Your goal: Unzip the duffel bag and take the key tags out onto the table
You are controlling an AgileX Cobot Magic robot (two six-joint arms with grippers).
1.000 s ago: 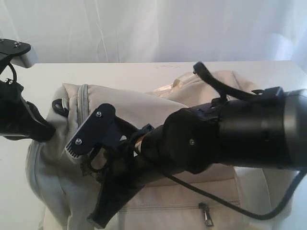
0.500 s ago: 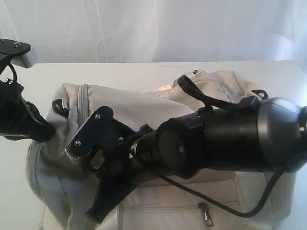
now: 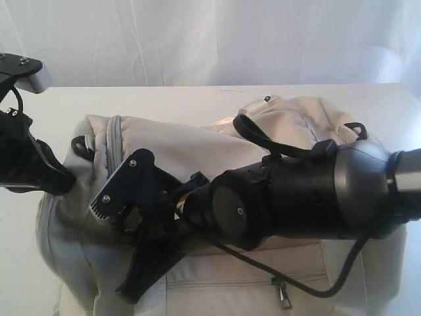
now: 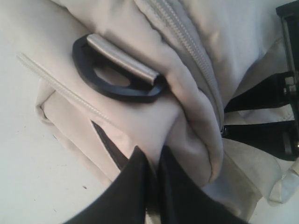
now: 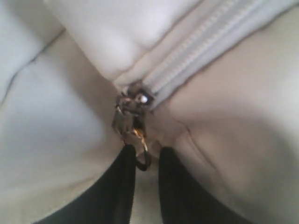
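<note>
Both arms at the duffel bag (image 3: 191, 145) on the table (image 3: 151, 99)
Left gripper (image 4: 150, 158) clamped on its end fabric; right gripper (image 5: 147, 161) slightly apart at the zipper pull (image 5: 133, 112)

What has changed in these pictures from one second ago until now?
The right arm swung leftward in the exterior view and slightly down over the bag; the right end effector at the zipper hardly shifted. The right gripper opened slightly. The left end effector, pinching the bag's end, and the bag stayed put.
</note>
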